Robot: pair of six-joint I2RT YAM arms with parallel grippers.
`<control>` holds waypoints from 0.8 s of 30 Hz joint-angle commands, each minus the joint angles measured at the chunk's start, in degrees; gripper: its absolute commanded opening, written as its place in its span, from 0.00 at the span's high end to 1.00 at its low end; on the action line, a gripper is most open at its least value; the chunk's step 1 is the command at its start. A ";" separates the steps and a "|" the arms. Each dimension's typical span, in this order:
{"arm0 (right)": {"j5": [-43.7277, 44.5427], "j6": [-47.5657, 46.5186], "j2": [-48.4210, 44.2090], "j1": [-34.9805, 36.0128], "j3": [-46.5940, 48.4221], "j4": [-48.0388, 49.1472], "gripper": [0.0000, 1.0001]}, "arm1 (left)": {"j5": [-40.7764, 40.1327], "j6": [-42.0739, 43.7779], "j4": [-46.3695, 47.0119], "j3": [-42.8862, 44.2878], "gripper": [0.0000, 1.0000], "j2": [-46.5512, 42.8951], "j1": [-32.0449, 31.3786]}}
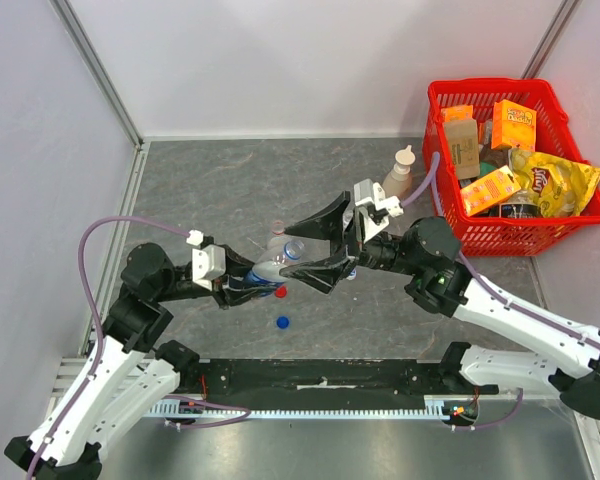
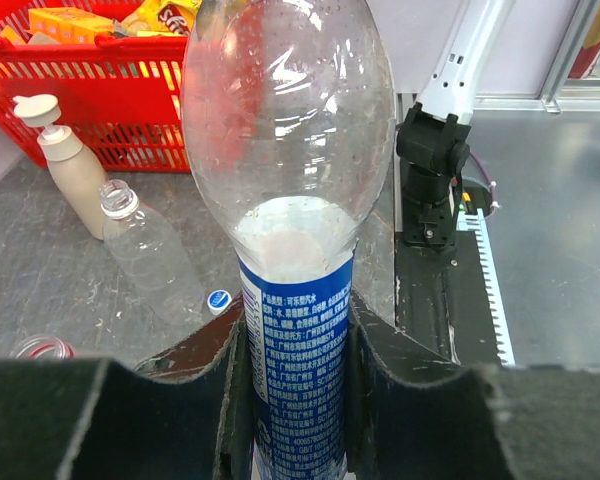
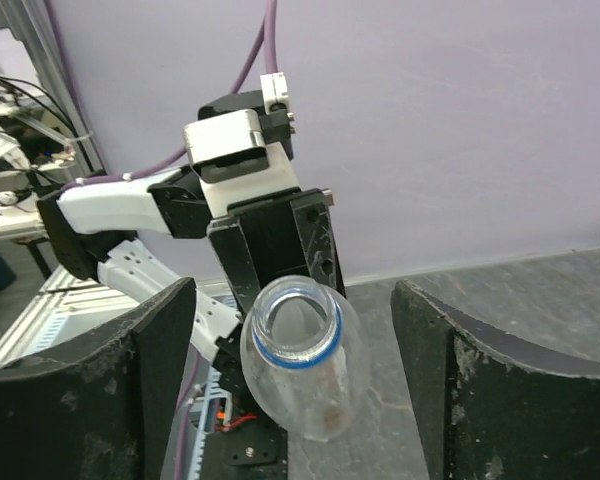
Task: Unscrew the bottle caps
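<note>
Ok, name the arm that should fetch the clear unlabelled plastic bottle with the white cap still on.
Right. On the right gripper the jaws stand open and empty; on the left gripper they clamp the uncapped blue-labelled clear plastic bottle. The white-capped bottle sits untouched.

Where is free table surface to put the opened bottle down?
Bare table lies far left, between the back wall and the left gripper. Another patch lies between the blue cap and the right arm. Crowded: the centre around the Pepsi bottle, and beside the red basket.
</note>
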 commanded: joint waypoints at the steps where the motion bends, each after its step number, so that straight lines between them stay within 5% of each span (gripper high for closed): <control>1: -2.99 4.24 2.04 0.13 2.88 7.78 0.19 | 2.73 -0.62 4.40 1.24 0.74 0.51 -0.12; 6: -3.69 4.07 3.36 0.22 3.32 6.82 0.42 | 3.43 -2.20 7.22 0.36 0.73 0.60 -0.12; 10: -3.69 3.89 3.45 0.13 3.23 6.38 0.83 | 3.87 -2.12 7.66 0.19 0.73 0.77 -0.03; 13: -2.99 3.72 2.83 0.13 3.05 6.38 1.00 | 4.31 -2.03 7.57 0.01 0.72 1.21 -0.03; 15: -2.81 3.10 2.57 0.13 2.88 6.20 1.00 | 4.66 -1.94 7.13 0.10 0.67 1.48 -0.12; 20: -0.53 -0.05 2.04 0.22 3.05 2.00 1.00 | 3.88 -0.36 5.11 0.45 0.26 1.74 -0.03; 24: 2.72 -4.88 1.43 0.13 2.62 -4.33 1.00 | 2.56 1.22 3.00 0.89 0.09 1.13 -0.12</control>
